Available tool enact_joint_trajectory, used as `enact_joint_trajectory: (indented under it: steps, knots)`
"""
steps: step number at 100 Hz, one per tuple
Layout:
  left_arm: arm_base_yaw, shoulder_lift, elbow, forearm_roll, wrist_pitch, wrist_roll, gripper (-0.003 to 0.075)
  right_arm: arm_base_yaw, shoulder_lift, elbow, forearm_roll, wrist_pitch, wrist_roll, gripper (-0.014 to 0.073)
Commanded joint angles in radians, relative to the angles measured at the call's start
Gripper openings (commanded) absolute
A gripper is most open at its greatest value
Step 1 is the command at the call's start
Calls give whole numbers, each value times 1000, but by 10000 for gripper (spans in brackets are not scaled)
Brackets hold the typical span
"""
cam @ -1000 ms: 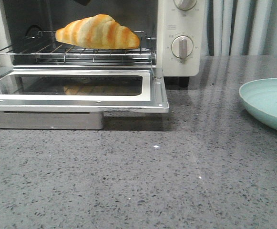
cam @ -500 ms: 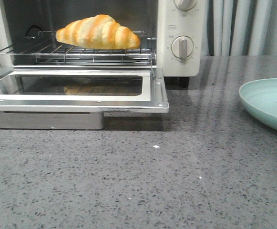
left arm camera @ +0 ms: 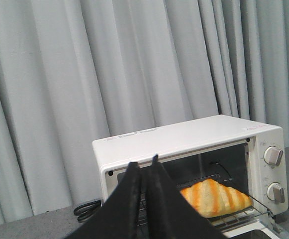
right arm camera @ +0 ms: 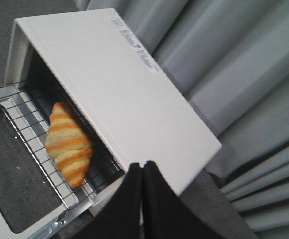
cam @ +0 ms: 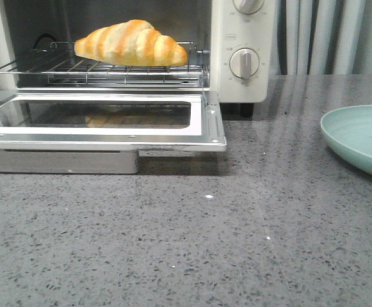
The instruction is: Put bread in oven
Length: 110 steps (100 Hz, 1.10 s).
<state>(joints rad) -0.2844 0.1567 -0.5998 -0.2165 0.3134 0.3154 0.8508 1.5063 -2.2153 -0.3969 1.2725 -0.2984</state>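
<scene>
The bread [cam: 131, 43], a golden-orange roll with cream stripes, lies on the wire rack [cam: 102, 69] of the cream-white oven [cam: 243, 83]. The glass door [cam: 102, 118] hangs open and flat in front. The bread also shows in the left wrist view [left arm camera: 215, 197] and the right wrist view [right arm camera: 68, 150]. My left gripper [left arm camera: 143, 162] is shut and empty, raised in front of the oven's left side. My right gripper [right arm camera: 143, 164] is shut and empty, high above the oven's [right arm camera: 119, 84] top. Neither gripper shows in the front view.
A pale mint-green plate [cam: 365, 137] sits on the grey speckled counter [cam: 205, 243] at the right. Two round dials [cam: 244, 62] are on the oven's right side. Grey curtains [left arm camera: 109, 74] hang behind. A black cable [left arm camera: 89, 210] lies beside the oven.
A dark shape at the top of the oven opening a second ago has gone from the front view. The bread and rack rest as before.
</scene>
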Motion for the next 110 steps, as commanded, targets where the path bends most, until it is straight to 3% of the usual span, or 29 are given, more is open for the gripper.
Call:
enact_joint_trajectory:
  steps: [1, 11, 28, 92, 110]
  knots:
    - [3, 14, -34, -3, -78, -7, -20, -3, -88, 19, -82, -14, 17, -43]
    - [3, 14, -34, -3, -78, -7, -20, -3, -156, 80, -164, -5, 62, -43]
    - [3, 14, -34, -3, -78, -12, -20, -3, -301, 233, -188, -16, 114, -43]
    - [3, 14, -3, -3, -81, -12, -20, -3, -989, 1063, -517, -71, 517, -43]
    - [8, 14, 67, -1, -177, -12, -20, -3, -1146, 1224, -631, -71, 603, -43]
